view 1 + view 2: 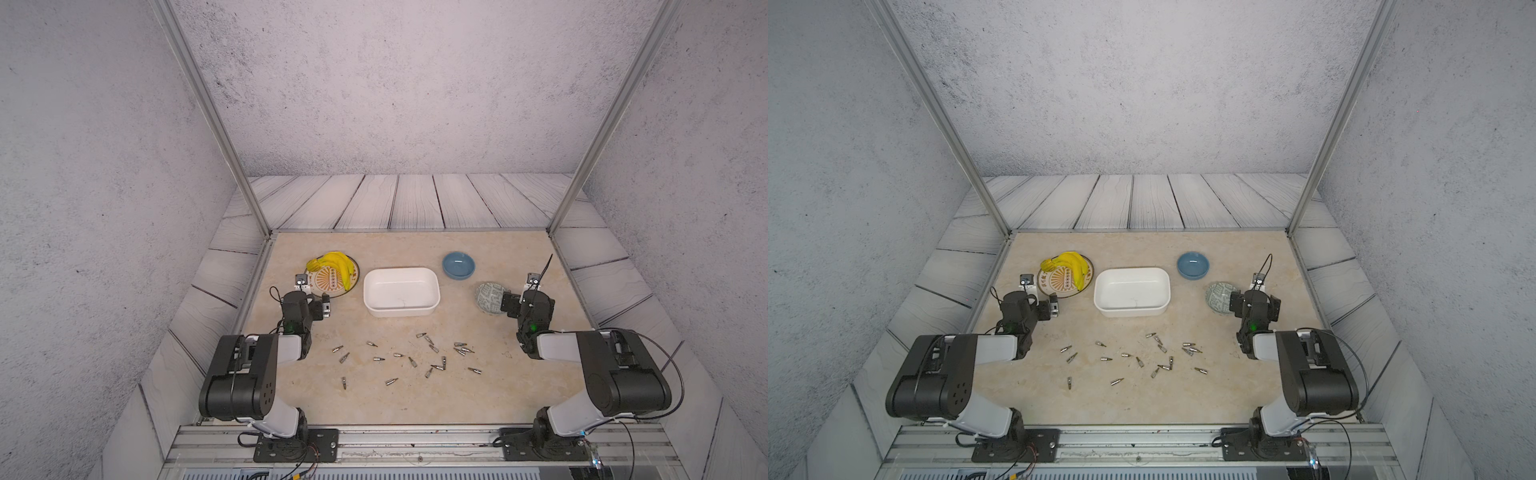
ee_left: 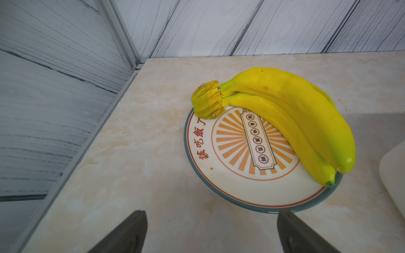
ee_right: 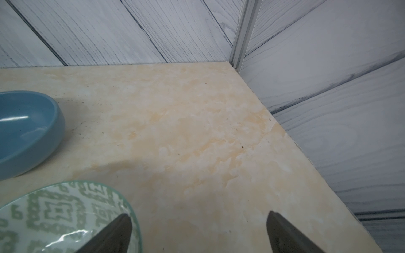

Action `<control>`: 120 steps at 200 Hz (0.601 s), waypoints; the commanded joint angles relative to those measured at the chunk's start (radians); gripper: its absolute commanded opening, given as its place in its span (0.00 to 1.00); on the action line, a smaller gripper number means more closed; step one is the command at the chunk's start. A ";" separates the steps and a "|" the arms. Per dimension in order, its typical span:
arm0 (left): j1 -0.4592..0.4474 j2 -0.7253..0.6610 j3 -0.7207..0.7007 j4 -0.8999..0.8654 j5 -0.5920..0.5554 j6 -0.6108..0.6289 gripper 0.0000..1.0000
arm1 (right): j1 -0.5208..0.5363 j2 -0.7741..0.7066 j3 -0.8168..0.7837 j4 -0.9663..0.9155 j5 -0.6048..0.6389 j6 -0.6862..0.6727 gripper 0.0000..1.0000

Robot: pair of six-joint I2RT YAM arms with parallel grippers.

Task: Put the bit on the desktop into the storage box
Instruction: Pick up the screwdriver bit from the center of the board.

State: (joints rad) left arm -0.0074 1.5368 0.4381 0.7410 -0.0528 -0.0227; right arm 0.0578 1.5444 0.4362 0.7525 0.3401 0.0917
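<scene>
Two arm bases are bolted to the aluminium rail at the near edge: the left arm (image 1: 245,374) and the right arm (image 1: 615,374), each folded with its wrist reaching toward the far side.

Just beyond them, on the near middle of the desktop (image 1: 415,403), lie the bits (image 1: 412,361). I count about eighteen in both top views, all small silvery pieces lying flat and scattered in a loose band. A few on the right of the band touch or overlap, so the count is not exact. All of them lie on the desktop, on the near side of the storage box (image 1: 401,311) and apart from it.

The left gripper (image 2: 211,232) is spread wide with only bare desktop between its fingers; it sits at the near edge of one plate (image 2: 228,188) on the left. The right gripper (image 3: 197,232) is likewise spread wide and holds nothing. One of its fingers shows over the rim of the one green-patterned bowl (image 3: 54,214) on the right.

The single white storage box stands in the middle, between plate and patterned bowl. On the plate rests one bunch of yellow bananas (image 2: 306,114), two of them plain to see. One blue bowl (image 1: 458,265) stands farther back, to the right of the box.
</scene>
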 commanded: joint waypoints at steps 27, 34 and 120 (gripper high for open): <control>-0.004 -0.176 0.194 -0.471 0.058 -0.016 0.98 | 0.008 -0.165 0.308 -0.656 0.004 0.045 1.00; -0.021 -0.198 0.225 -0.551 0.022 -0.044 0.98 | 0.010 -0.169 0.347 -0.730 -0.016 0.056 1.00; -0.184 -0.472 0.268 -1.096 -0.169 -0.308 0.98 | 0.350 -0.227 0.627 -1.484 -0.158 0.307 0.97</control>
State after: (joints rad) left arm -0.1638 1.1297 0.7113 -0.1295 -0.2005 -0.2184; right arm 0.2966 1.3331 1.0225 -0.4580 0.2256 0.3046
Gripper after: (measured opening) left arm 0.984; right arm 0.982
